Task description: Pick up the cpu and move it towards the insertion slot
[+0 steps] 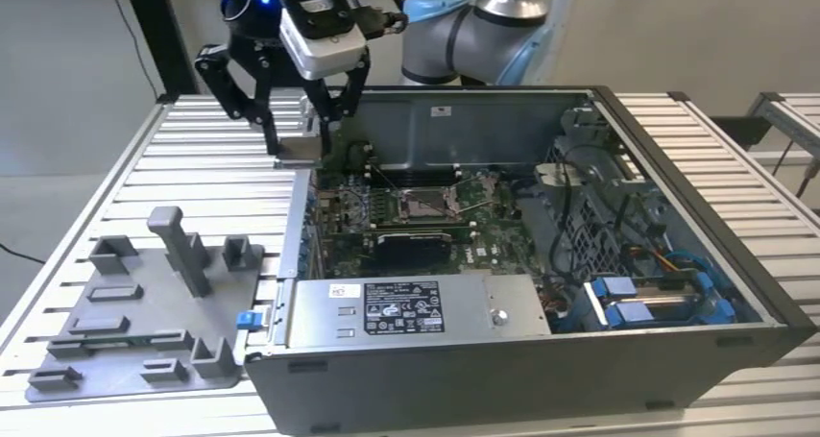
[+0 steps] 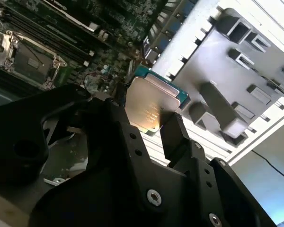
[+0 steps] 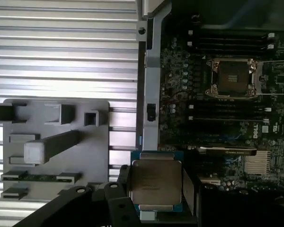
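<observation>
My gripper (image 1: 302, 141) is shut on the cpu (image 1: 299, 150) and holds it in the air over the left wall of the open computer case (image 1: 298, 228). Both wrist views show the cpu (image 2: 149, 106) (image 3: 155, 182) as a pale silvery square with a teal rim, flat between the black fingers (image 2: 177, 135) (image 3: 190, 189). The insertion slot (image 1: 423, 204), a metal-framed socket with a brownish centre, lies on the green board inside the case, to the exterior view's right of the gripper and lower. It also appears in both wrist views (image 2: 31, 59) (image 3: 232, 78), apart from the cpu.
A grey tray (image 1: 77, 360) with blocks and a tall post (image 1: 180, 250) lies on the slatted table at the exterior view's left. Inside the case sit a power supply (image 1: 410, 307), cables and blue drive brackets (image 1: 640, 298). The case's walls stand up around the board.
</observation>
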Controlling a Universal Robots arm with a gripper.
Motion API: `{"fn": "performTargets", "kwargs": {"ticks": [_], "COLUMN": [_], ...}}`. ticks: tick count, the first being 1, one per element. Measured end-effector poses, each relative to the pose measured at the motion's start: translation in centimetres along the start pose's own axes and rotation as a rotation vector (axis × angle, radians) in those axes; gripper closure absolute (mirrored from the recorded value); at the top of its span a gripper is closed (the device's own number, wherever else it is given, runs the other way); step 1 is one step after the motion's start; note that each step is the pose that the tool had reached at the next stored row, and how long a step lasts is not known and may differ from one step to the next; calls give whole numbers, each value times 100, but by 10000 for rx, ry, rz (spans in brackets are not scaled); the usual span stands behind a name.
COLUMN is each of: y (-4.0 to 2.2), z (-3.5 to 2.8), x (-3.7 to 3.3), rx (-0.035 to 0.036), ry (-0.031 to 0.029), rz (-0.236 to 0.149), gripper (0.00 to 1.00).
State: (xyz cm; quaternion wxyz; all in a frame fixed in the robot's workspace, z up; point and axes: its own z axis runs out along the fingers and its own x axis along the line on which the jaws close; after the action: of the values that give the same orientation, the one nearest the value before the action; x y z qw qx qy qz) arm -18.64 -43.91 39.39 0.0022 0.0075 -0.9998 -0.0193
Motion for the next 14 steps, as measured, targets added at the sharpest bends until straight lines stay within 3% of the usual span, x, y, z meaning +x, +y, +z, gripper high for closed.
{"fn": "performTargets", "kwargs": {"ticks": [14], "y": [119], "z": [13], "x": [-640], "rx": [0], "ry": [0], "rz": [0], "gripper": [100]}}
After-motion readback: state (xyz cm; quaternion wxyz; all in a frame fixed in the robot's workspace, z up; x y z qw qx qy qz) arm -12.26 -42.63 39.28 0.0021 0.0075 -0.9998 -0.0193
